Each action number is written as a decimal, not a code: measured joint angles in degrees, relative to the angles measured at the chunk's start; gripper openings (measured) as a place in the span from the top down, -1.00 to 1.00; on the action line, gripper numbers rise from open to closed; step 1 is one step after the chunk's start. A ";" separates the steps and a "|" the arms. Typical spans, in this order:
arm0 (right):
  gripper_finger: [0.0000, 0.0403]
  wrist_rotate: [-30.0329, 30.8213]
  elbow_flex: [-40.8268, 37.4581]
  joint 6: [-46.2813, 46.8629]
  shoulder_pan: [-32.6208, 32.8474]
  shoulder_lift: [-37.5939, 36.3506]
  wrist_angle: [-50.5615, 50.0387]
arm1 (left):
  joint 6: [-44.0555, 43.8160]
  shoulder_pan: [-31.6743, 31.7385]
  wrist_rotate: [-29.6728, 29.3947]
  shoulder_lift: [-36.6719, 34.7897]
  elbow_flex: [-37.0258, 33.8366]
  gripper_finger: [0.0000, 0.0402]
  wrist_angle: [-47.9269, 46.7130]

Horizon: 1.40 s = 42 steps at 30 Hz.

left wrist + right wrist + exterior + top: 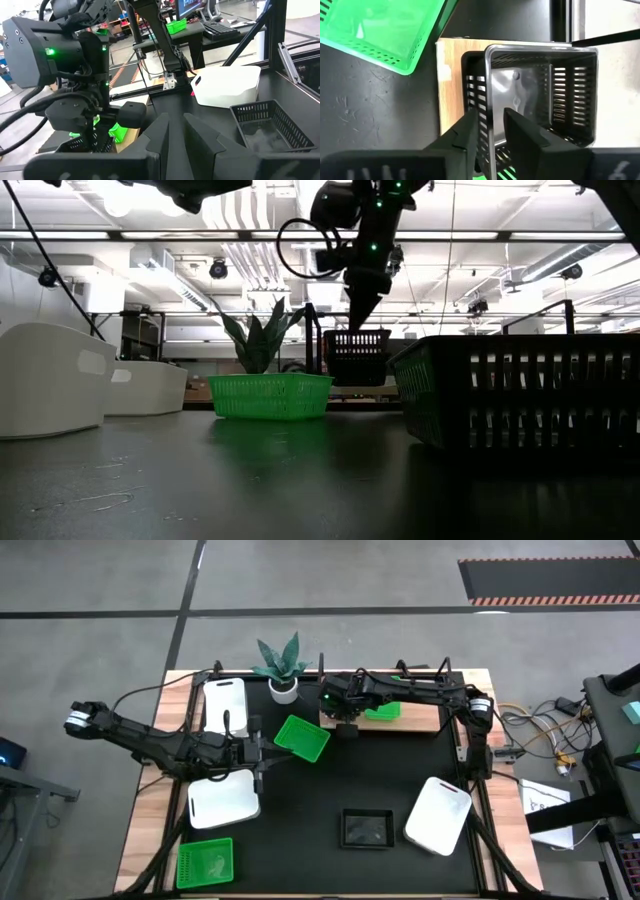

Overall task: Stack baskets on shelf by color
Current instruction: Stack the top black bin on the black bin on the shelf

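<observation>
The black basket [540, 95] sits on the shelf [451, 80] at the upper centre of the high view, apparently nested over a green one. To finish well, the right tool [491, 131] should spread fully, then lift straight up so the rim does not drag. Its fingers straddle the basket's near wall, slightly parted; whether they grip it I cannot tell. The left tool [172, 132] waits mid-left over the bench [380, 770], nearly closed, holding nothing.

grey concrete floor [350, 575], striped mat [548, 580], ceiling strip lights [500, 235].
</observation>
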 joint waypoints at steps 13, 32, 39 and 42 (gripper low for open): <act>0.60 0.22 0.04 1.57 -0.13 -5.76 -2.18 | 0.00 0.01 0.00 0.00 0.00 0.79 0.02; 0.96 0.05 0.04 1.78 0.02 -0.89 -0.40 | 0.11 -0.01 0.00 0.00 0.00 0.79 0.02; 0.96 0.21 0.17 2.98 0.02 -2.61 -0.49 | 0.13 -0.01 0.00 0.00 0.00 0.79 0.02; 0.96 0.20 -0.36 3.11 0.02 -2.10 -0.42 | 0.13 0.00 -0.02 0.00 0.00 0.79 0.05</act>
